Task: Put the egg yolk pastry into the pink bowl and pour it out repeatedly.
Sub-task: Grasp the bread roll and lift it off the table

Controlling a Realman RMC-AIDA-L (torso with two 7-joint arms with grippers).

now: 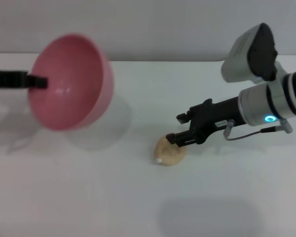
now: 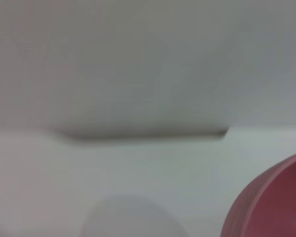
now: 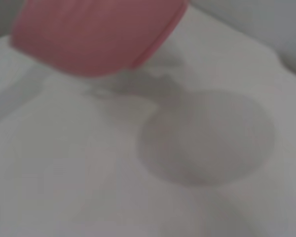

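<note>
head view: small lumpy beige-yellow egg yolk pastry lies on white surface, right gripper jaws apart at its 1 o'clock edge. soft, light, crumbly; pinch its sides gently. left gripper clamps tilted smooth pink plastic bowl at 10 o'clock.

Head view downward; wrist views near pink bowl

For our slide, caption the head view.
Left gripper holds tilted pink bowl; right gripper at egg yolk pastry.

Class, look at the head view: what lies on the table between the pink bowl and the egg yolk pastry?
Nothing: between the pink bowl and the egg yolk pastry, the head view shows only bare white table with the bowl's shadow.
</note>
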